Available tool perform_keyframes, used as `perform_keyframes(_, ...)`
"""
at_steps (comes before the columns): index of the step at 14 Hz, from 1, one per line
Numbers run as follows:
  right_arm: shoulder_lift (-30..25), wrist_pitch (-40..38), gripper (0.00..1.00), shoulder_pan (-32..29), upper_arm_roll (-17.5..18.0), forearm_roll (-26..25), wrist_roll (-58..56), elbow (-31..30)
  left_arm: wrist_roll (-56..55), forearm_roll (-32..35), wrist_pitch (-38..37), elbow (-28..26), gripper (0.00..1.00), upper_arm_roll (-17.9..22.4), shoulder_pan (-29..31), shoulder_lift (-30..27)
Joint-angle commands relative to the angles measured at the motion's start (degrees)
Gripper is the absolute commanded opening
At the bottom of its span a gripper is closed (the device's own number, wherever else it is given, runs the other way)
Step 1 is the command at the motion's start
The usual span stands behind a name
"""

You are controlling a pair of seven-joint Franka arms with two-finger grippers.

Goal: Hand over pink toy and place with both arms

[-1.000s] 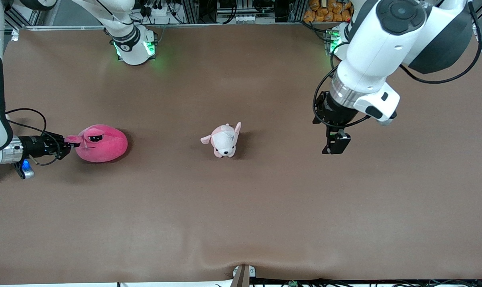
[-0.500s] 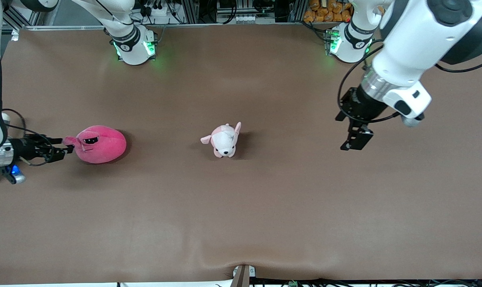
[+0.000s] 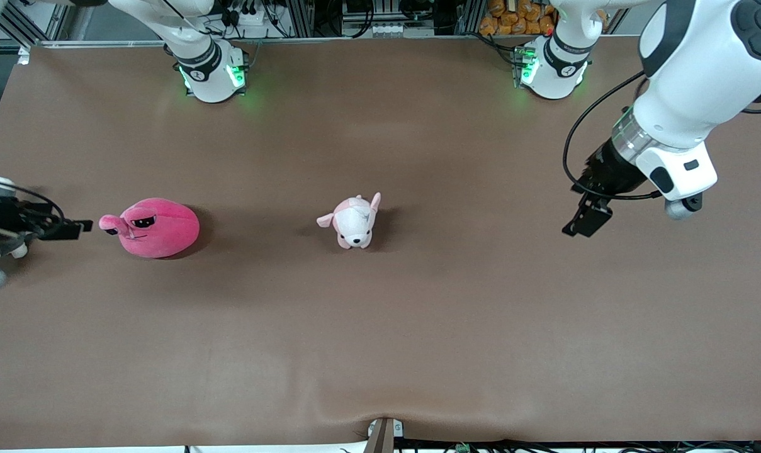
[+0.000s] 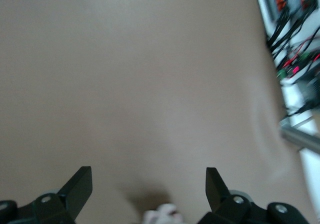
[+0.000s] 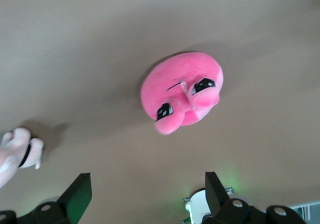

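The pink toy lies on the brown table toward the right arm's end, resting free with nothing gripping it. Its stubby snout points at the right gripper, which hangs just beside it without touching; in the right wrist view the toy sits apart from the gripper, whose two black fingers are spread wide with nothing between them. A small pale puppy plush stands near the middle of the table, well apart from the toy, about level with it from the front camera. The left gripper hangs over bare table toward the left arm's end, well apart from both plushes. In the left wrist view its fingers are spread apart and empty over the brown surface.
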Motion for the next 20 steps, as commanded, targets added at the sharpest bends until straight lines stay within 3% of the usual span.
perform_keyframes(1,-8.3,-1.4,1.00,3.9,-0.3,-0.2,-6.0,-0.8,11.8,-0.7,-4.3,-1.4,1.00,-0.2,2.7,-2.9)
perform_keyframes(5,-14.9,-7.7,1.00,5.6,-0.9,-1.7,-7.3,-2.7,23.2,-0.1,-8.2,-1.3,1.00,0.1,3.1,-3.4)
perform_keyframes(8,-26.5,2.6,1.00,5.8,-0.6,-3.5,-8.9,-18.3,33.0,-0.1,-11.1,-1.2,1.00,0.1,5.3,-4.1)
perform_keyframes(10,-30.2,6.2,1.00,5.5,-0.8,-4.6,-12.0,-23.7,38.3,0.0,-12.4,-1.0,1.00,0.1,6.0,-4.3)
perform_keyframes(13,-29.9,7.2,1.00,5.5,-0.4,-10.2,-20.2,-22.5,47.6,3.2,-14.9,-0.9,1.00,0.1,6.0,-4.6)
perform_keyframes(14,-29.3,6.8,1.00,4.9,-0.5,-11.5,-20.5,-19.1,50.2,3.8,-15.9,-0.8,1.00,0.1,6.0,-4.7)
perform_keyframes(15,-28.1,6.7,1.00,4.3,-0.6,-10.9,-21.1,-15.1,53.1,4.7,-17.0,-0.6,1.00,0.1,6.1,-4.7)
perform_keyframes(19,-28.0,3.8,1.00,4.1,-0.8,-10.2,-28.0,-16.0,68.3,5.2,-21.5,1.7,1.00,0.1,9.4,-4.6)
perform_keyframes(20,-28.0,3.3,1.00,3.6,-1.1,-8.0,-27.9,-16.0,72.4,5.2,-22.5,2.0,1.00,0.1,10.1,-4.7)
